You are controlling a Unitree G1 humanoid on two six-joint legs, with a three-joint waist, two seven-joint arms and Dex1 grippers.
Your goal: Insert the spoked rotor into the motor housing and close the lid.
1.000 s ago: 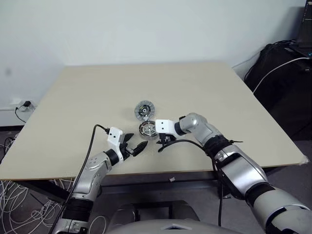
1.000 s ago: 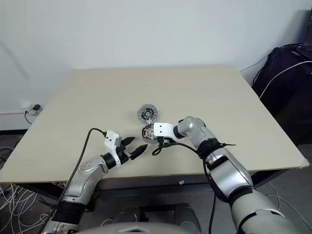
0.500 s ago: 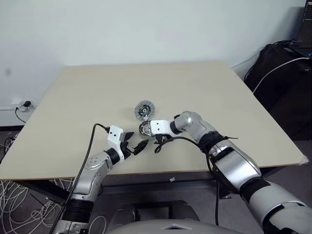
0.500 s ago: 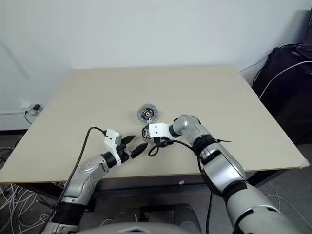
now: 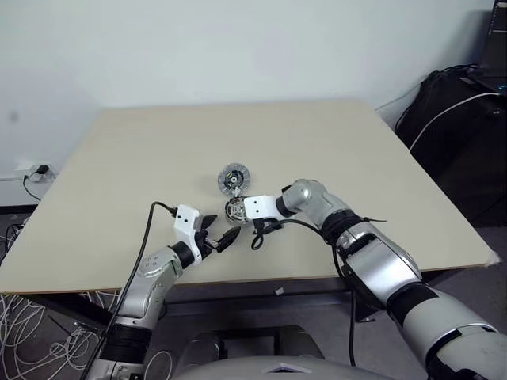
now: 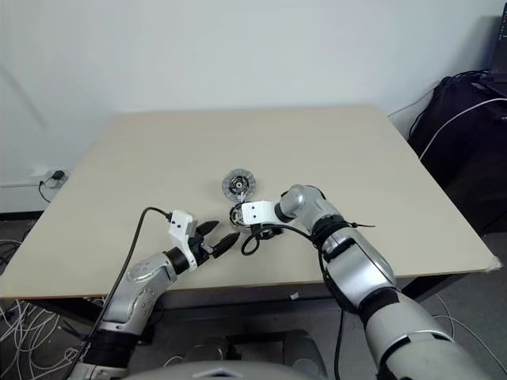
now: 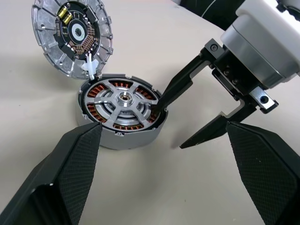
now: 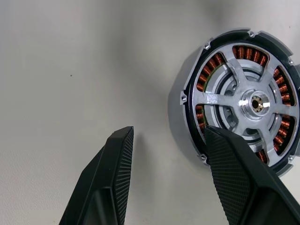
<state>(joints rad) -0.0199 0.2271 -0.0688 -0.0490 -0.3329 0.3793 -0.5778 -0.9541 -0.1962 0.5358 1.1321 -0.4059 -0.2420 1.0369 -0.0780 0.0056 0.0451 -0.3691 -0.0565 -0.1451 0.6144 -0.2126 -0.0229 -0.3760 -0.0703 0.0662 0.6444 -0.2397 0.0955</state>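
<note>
the spoked rotor (image 7: 123,99) is sitting inside the motor housing (image 7: 112,137) on the worktop (image 5: 142,158), copper windings showing between its spokes. the right gripper (image 7: 187,117) is standing part open and gripping nothing, one finger (image 7: 161,101) touching the housing's rim, the other finger held above the worktop beside it. the lid (image 7: 72,35) is lying just beyond the housing, touching its far edge, circuit side up. the left gripper (image 5: 219,236) is hovering wide open, empty, near the housing.

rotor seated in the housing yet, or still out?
In. The spoked rotor sits inside the motor housing, copper windings showing between its spokes; the lid is still off, leaning on the housing's rim.
</note>
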